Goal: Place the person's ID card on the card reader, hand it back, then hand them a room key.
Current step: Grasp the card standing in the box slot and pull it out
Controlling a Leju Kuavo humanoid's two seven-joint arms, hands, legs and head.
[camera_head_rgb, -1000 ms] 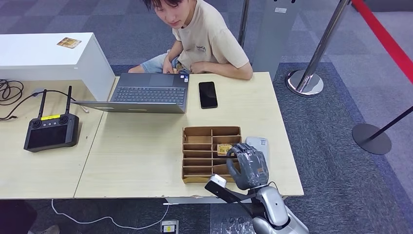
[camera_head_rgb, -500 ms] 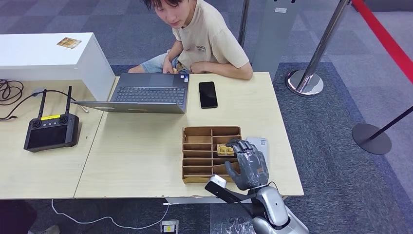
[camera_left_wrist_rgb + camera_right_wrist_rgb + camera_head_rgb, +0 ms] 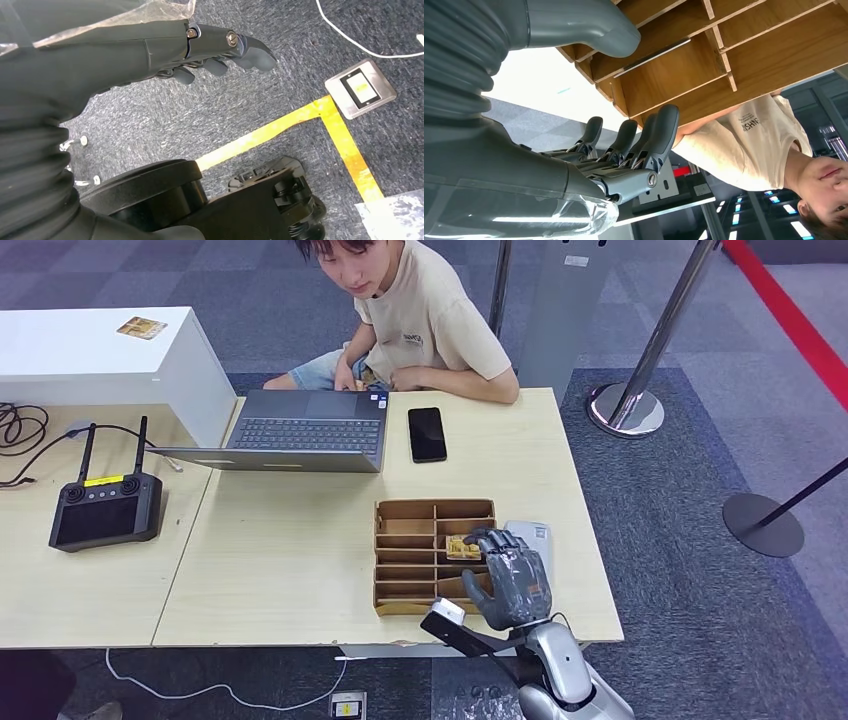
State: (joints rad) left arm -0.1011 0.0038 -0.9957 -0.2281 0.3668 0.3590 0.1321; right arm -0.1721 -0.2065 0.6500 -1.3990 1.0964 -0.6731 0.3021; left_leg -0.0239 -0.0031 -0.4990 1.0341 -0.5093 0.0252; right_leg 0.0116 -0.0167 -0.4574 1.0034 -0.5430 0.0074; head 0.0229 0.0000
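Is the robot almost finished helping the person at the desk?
Probably near the end. No ID card shows on the white card reader, so that part looks finished, though I can't be sure. Right now the right hand reaches over the wooden organizer, fingers by a card in a slot. Left to do: pick it up and hand it to the person.

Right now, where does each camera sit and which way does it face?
Head: high on the body, looking forward and down at the table, tray and seated person; right hand and arm show.
Left wrist: behind the hanging left hand, facing the carpet.
Right wrist: behind the right hand, turned, facing the tray and person.
Head and right wrist share hand, tray and person.
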